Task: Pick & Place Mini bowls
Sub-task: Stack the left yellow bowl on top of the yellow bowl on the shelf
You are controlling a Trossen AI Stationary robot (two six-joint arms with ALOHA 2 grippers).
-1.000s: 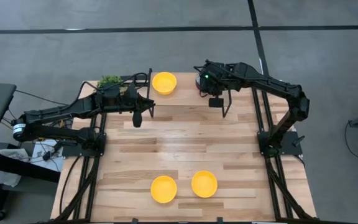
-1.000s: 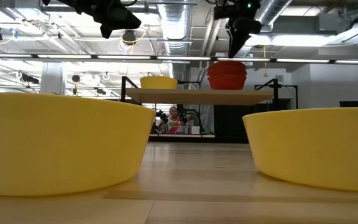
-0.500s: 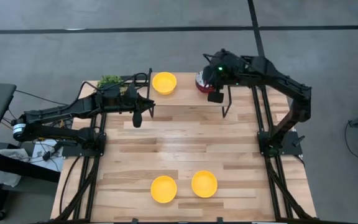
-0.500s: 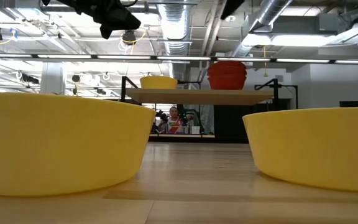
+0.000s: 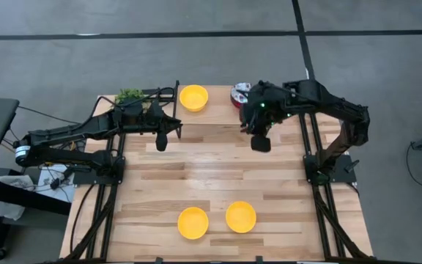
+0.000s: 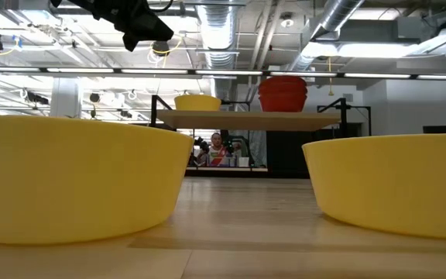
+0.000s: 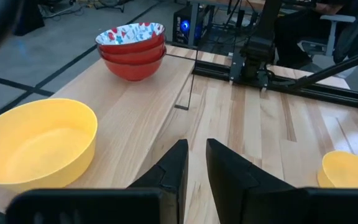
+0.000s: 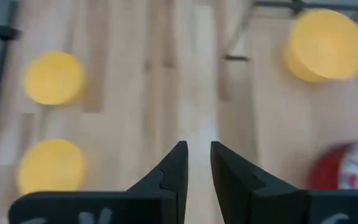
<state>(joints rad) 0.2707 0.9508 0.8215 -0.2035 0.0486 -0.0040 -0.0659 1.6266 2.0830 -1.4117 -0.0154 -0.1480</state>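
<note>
Three plain yellow mini bowls rest on their bases: one at the far edge (image 5: 193,97) and two near the front edge (image 5: 193,222) (image 5: 241,216). A stack of red bowls (image 7: 132,50) stands at the far edge to the right of the far yellow bowl; the top one is white with a floral pattern inside. My left gripper (image 5: 161,141) hangs above the table's left half, open by a narrow gap with nothing in it. My right gripper (image 5: 260,142) hangs high, on the near side of the red stack (image 5: 238,94), also open by a narrow gap (image 8: 196,152) and holding nothing.
A small green potted plant (image 5: 130,95) stands at the far left corner behind my left arm. The far bowls sit on a raised wooden ledge (image 6: 246,119). Bare wood lies across the table's middle (image 5: 211,176). A person shows far off in the room (image 6: 217,147).
My right gripper has drawn back from over the red stack toward the table's near edge and risen, leaving the top of the low view. It has tipped to point less steeply down. The stack stays where it was. My left arm has kept still.
</note>
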